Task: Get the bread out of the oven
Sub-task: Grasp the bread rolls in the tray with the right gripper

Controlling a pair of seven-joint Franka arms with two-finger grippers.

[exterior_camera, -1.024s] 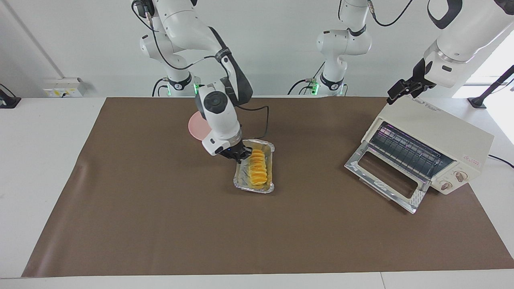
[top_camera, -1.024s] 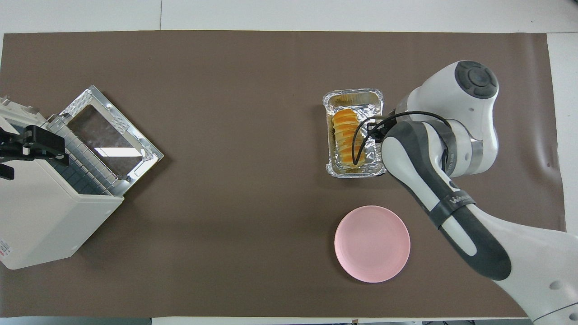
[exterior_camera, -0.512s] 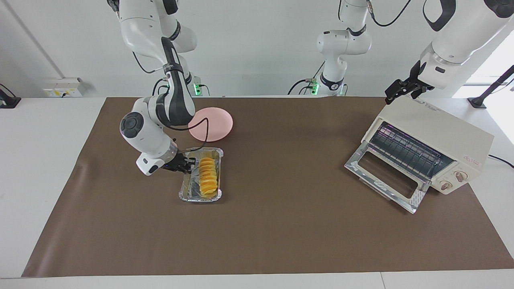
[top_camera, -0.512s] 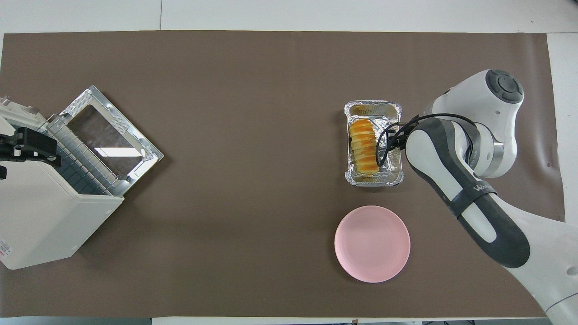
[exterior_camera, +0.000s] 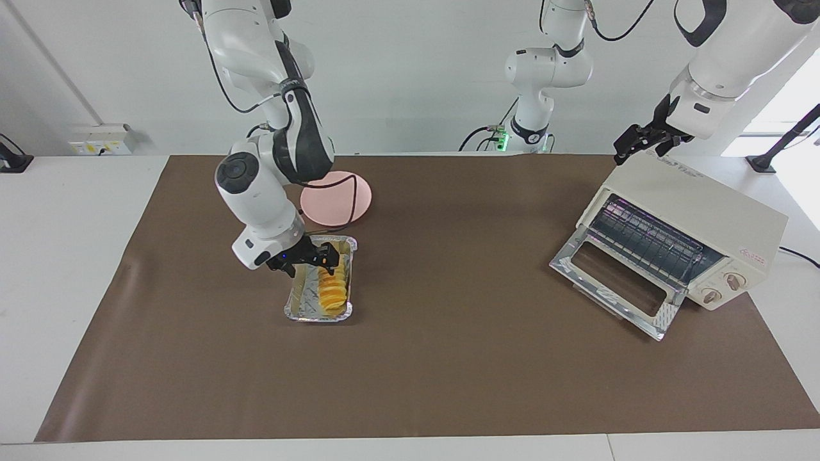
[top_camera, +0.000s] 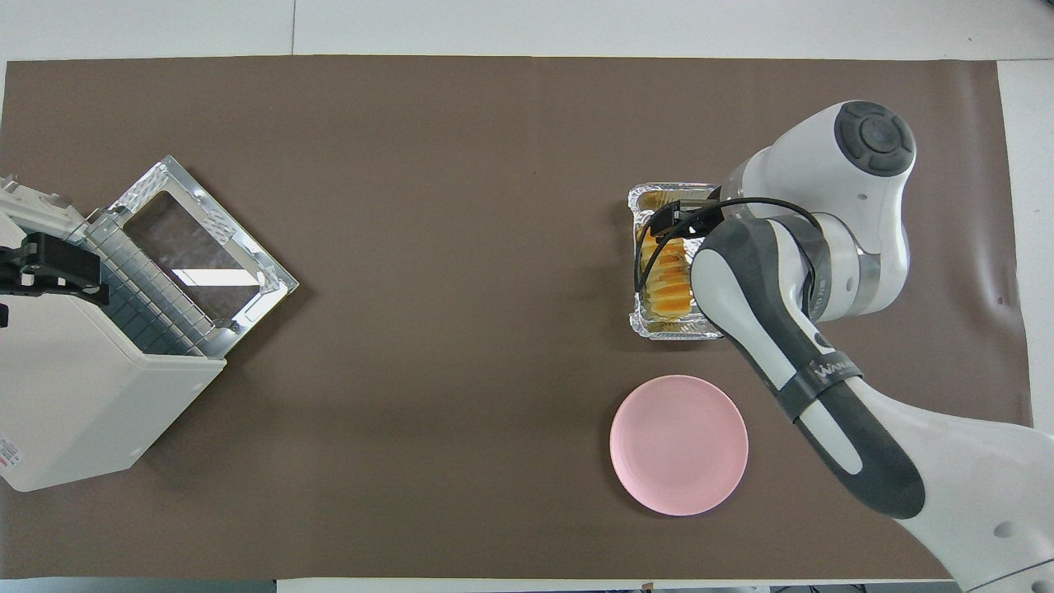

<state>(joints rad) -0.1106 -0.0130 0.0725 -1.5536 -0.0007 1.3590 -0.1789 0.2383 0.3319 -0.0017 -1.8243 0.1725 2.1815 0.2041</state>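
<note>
The bread (exterior_camera: 334, 286) (top_camera: 669, 288) is seen lying in a foil tray (exterior_camera: 301, 306) (top_camera: 646, 328) on the brown mat, at seven o'clock from the pink plate (exterior_camera: 349, 195) (top_camera: 678, 445) in the facing view. The right gripper (exterior_camera: 309, 258) (top_camera: 671, 221) is held just above it, fingers spread and clear of it. The oven (exterior_camera: 692, 224) (top_camera: 74, 395) stands open at three o'clock, the left gripper (exterior_camera: 644, 142) (top_camera: 41, 268) parted over its top.

Bright, even lighting, soft shadows, window glare above the oven (exterior_camera: 688, 224).
</note>
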